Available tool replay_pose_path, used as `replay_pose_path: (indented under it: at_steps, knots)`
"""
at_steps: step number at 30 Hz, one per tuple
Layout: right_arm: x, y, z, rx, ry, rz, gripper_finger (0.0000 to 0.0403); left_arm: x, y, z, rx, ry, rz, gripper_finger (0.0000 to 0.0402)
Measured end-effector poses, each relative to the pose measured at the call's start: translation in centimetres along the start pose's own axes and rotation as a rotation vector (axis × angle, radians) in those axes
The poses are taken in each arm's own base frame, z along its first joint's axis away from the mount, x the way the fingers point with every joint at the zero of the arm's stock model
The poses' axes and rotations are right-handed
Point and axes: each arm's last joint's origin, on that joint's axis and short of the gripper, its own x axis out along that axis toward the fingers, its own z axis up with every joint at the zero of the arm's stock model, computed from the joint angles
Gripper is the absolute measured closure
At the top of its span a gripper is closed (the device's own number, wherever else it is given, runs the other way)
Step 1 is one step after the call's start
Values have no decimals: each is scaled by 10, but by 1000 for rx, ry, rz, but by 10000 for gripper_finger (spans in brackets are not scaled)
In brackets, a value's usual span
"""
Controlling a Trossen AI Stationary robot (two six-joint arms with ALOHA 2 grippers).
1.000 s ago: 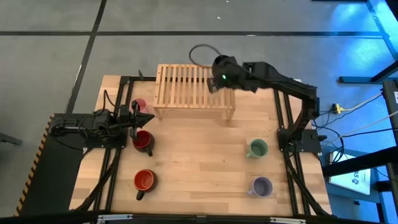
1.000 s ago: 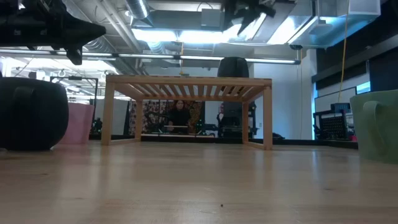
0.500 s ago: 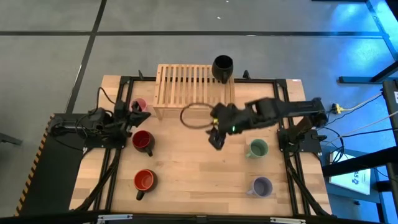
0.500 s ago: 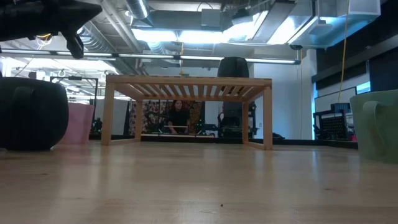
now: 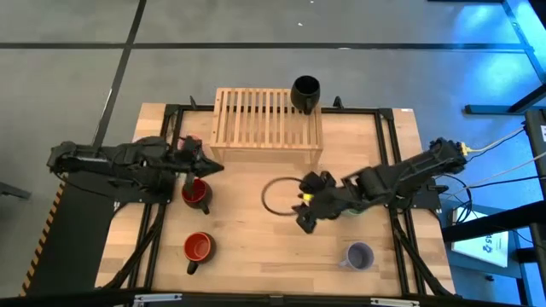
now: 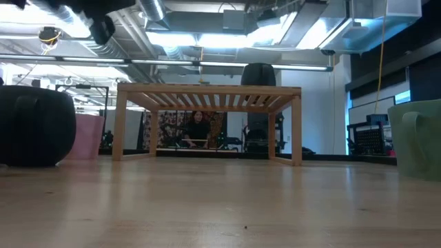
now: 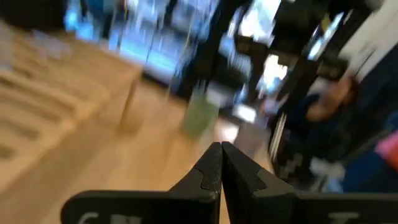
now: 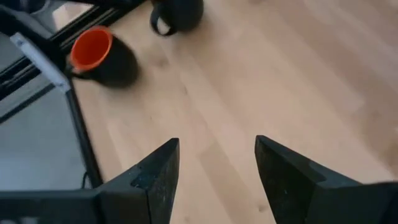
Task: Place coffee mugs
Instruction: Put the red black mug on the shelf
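The black mug stands on the far right corner of the wooden slatted rack. The pink mug sits left of the rack. The dark red mug and the orange mug stand on the table's left side, the lavender mug near right. The green mug shows at the low view's right edge; in the high view my right arm covers it. My left gripper is shut, above the dark red mug. My right gripper is open over bare table at the middle.
A cable loop from my right arm hangs over the table's middle. The rack's legs stand at the far side. Bare wood lies between the two mug groups. A person sits in the room beyond the rack.
My right gripper has drawn back from the black mug, which stays upright on the rack's far right corner, and has swung toward the near edge and down over the table's middle. My left gripper has risen and reached a little toward the right, over the dark red mug.
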Motion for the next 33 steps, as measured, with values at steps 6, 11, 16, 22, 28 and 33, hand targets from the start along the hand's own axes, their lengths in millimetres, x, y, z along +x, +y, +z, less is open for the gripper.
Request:
replay_pose_path:
  at_steps: [6, 11, 16, 22, 28, 33]
  knots:
    - [8, -3, -38, 68, -24, 38, 206, 4, -28, 24, -56, 278, 70, 401]
    - [15, 5, -57, 64, -53, 89, 206, 5, -46, 28, -167, 405, 126, 401]
    - [20, 11, -60, 66, -81, 144, 206, -3, -56, 6, -282, 589, 218, 401]
    - [19, 13, -62, 49, -84, 163, 206, -22, -55, -13, -345, 766, 377, 401]
    - [23, 12, -61, 9, -130, 115, 206, -28, -47, -16, -322, 787, 486, 396]
    - [30, 11, -61, 3, -165, 66, 206, -27, -33, -25, -358, 813, 607, 337]
